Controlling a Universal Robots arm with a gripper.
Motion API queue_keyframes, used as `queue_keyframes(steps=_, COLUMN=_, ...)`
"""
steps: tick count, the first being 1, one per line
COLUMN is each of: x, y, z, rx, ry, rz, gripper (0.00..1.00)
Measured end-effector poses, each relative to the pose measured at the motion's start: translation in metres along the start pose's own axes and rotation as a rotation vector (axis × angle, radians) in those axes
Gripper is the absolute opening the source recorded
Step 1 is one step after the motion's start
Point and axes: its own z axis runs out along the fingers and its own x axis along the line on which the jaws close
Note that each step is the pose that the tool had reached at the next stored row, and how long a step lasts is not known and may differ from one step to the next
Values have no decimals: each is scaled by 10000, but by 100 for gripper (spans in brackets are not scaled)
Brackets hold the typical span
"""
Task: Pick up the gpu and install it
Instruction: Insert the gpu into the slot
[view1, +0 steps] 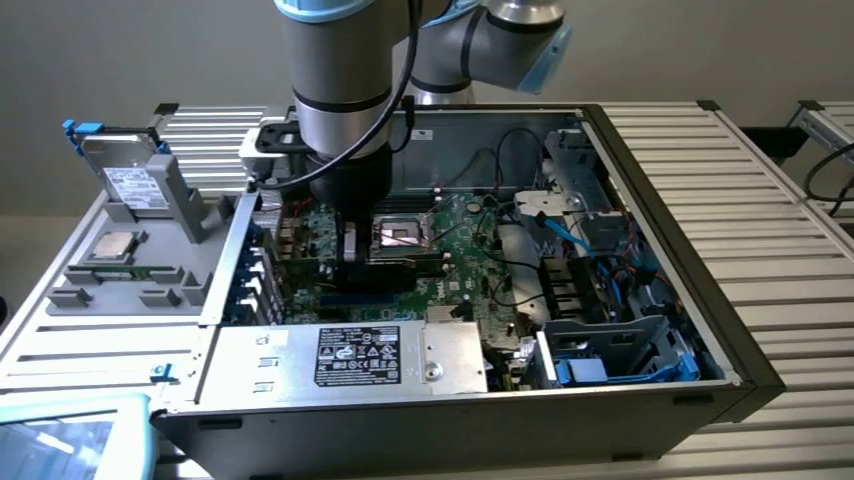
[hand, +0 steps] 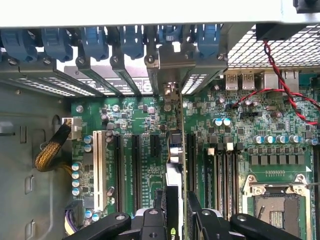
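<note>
The gpu (hand: 175, 150) stands on edge over the green motherboard (hand: 235, 115), in line with a black expansion slot, its metal bracket up against the case's rear slot openings. My gripper (hand: 175, 222) is shut on it, one black finger on each face. In the exterior view the gripper (view1: 350, 243) reaches down into the open computer case, with the dark gpu (view1: 387, 268) beneath it beside the CPU socket (view1: 400, 232).
Blue slot latches (hand: 95, 42) line the rear wall. Red and black wires (hand: 280, 90) cross near the ports. A white slot (hand: 97, 165) and a braided cable (hand: 50, 150) lie to one side. A labelled metal box (view1: 360, 355) sits along the case's near wall. A grey parts tray (view1: 134, 250) lies outside, at the exterior view's left.
</note>
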Motion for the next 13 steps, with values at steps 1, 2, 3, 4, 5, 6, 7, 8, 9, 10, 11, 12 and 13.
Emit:
queue_keyframes(steps=1, x=0, y=0, z=0, rx=-1, ry=1, rz=0, gripper=27)
queue_keyframes(steps=2, x=0, y=0, z=0, rx=0, ry=-1, rz=1, gripper=27)
queue_keyframes(steps=3, x=0, y=0, z=0, rx=-1, ry=-2, rz=1, gripper=27)
queue_keyframes(steps=4, x=0, y=0, z=0, rx=0, ry=-3, rz=0, gripper=27)
queue_keyframes(steps=5, x=0, y=0, z=0, rx=0, ry=-4, rz=0, gripper=27)
queue_keyframes(steps=6, x=0, y=1, z=0, rx=-1, ry=-7, rz=0, gripper=27)
queue_keyframes(steps=7, x=0, y=1, z=-1, rx=-3, ry=-20, rz=3, gripper=27)
queue_keyframes(steps=8, x=0, y=1, z=-1, rx=-6, ry=-38, rz=6, gripper=27)
queue_keyframes(steps=9, x=0, y=1, z=-1, rx=-6, ry=-58, rz=8, gripper=27)
queue_keyframes(steps=10, x=0, y=1, z=0, rx=-6, ry=-74, rz=11, gripper=27)
queue_keyframes(steps=11, x=-1, y=0, z=0, rx=-5, ry=-82, rz=11, gripper=27)
queue_keyframes(steps=12, x=-1, y=0, z=0, rx=-6, ry=-85, rz=12, gripper=27)
queue_keyframes(steps=13, x=1, y=1, z=0, rx=-6, ry=-89, rz=15, gripper=27)
